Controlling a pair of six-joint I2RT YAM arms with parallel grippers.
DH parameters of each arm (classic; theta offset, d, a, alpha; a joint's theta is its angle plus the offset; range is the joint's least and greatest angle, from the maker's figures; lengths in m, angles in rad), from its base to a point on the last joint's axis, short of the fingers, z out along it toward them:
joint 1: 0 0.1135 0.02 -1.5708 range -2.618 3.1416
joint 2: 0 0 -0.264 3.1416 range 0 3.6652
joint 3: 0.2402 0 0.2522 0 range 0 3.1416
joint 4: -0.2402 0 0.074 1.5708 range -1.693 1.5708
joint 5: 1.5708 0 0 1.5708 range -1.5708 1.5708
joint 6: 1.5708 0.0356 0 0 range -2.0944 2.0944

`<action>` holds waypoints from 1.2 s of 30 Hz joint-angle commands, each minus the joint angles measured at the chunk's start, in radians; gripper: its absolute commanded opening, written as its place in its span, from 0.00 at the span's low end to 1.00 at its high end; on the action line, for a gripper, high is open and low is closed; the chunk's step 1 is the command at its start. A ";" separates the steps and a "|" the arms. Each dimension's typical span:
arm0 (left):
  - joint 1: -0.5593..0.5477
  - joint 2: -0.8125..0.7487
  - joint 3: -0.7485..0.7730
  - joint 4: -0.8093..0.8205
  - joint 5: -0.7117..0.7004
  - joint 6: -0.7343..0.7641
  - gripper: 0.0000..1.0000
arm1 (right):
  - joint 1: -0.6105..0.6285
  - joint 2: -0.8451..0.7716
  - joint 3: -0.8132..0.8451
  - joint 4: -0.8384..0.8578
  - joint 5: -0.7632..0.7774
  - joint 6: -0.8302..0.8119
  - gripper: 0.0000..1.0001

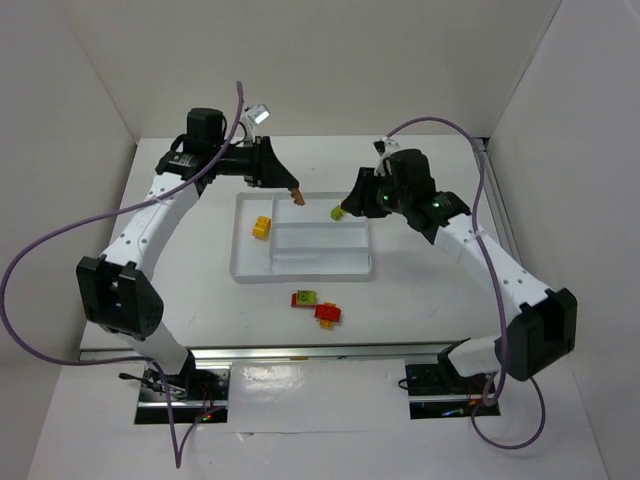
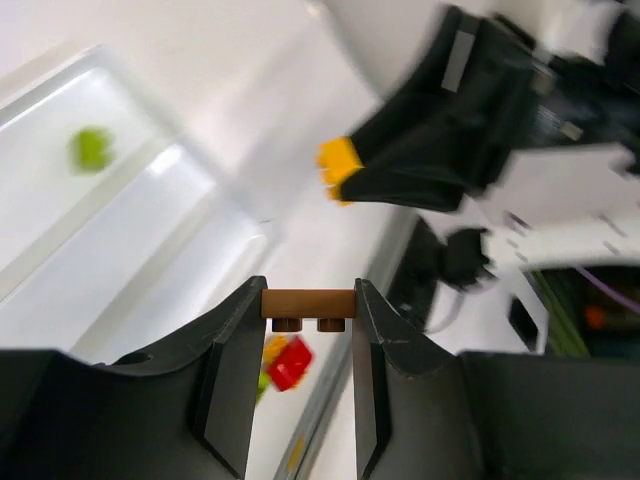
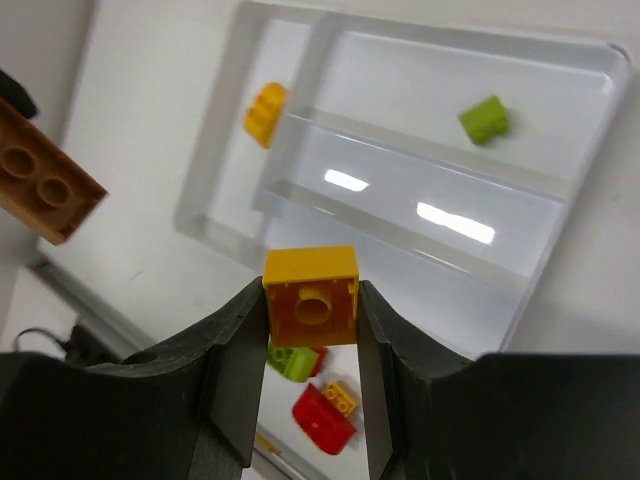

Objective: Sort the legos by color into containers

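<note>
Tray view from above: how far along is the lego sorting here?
Done: a yellow brick lies in the tray's tall section, and a green brick in a narrow one. In hand: the left gripper holds a brown brick and the right gripper a second yellow brick, both over the tray. Left: a red-green pair and a red-yellow pair on the table.

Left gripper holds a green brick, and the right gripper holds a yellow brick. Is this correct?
Not quite. The left gripper holds a brown brick, not a green one; the left wrist view shows this. The right gripper does hold a yellow brick.
</note>
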 commanded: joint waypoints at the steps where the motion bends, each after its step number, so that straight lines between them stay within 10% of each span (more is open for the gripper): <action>1: 0.006 0.100 0.037 -0.226 -0.334 0.024 0.00 | 0.010 0.085 0.035 -0.112 0.180 0.013 0.20; 7: 0.006 0.079 -0.021 -0.257 -0.612 -0.005 0.00 | 0.096 0.210 0.087 -0.072 0.273 0.023 0.20; 36: -0.171 0.362 -0.008 -0.107 -0.758 -0.180 0.01 | 0.118 0.186 0.052 -0.114 0.395 0.012 0.20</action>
